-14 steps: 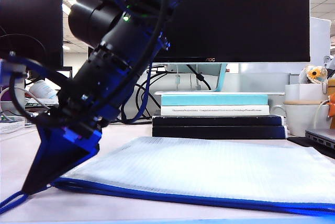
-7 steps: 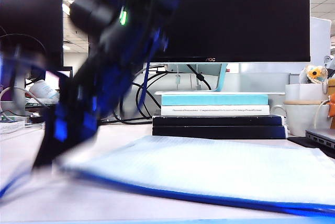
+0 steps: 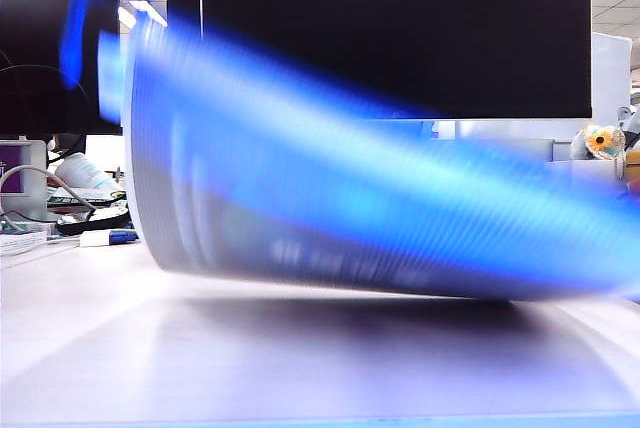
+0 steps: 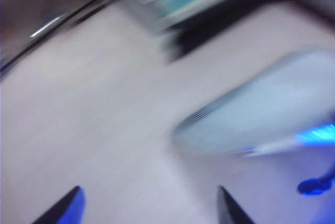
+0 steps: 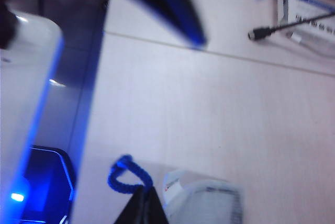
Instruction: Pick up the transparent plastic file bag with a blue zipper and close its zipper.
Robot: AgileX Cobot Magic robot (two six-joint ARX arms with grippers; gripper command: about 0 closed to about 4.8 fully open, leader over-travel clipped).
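Right wrist view: right gripper (image 5: pixel 142 203) pinches file bag (image 5: pixel 201 203) beside zipper (image 5: pixel 124 174) cord; left gripper (image 4: pixel 149 208) jaws spread above table (image 4: pixel 94 119)

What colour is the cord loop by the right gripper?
Bright blue. The cord loop beside the shut right gripper shows best in the right wrist view.

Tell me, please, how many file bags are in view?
1: the file bag, lifted off the table and motion-blurred, pinched at its corner by the shut right gripper; the open left gripper hangs over the table nearby. None seems hidden.
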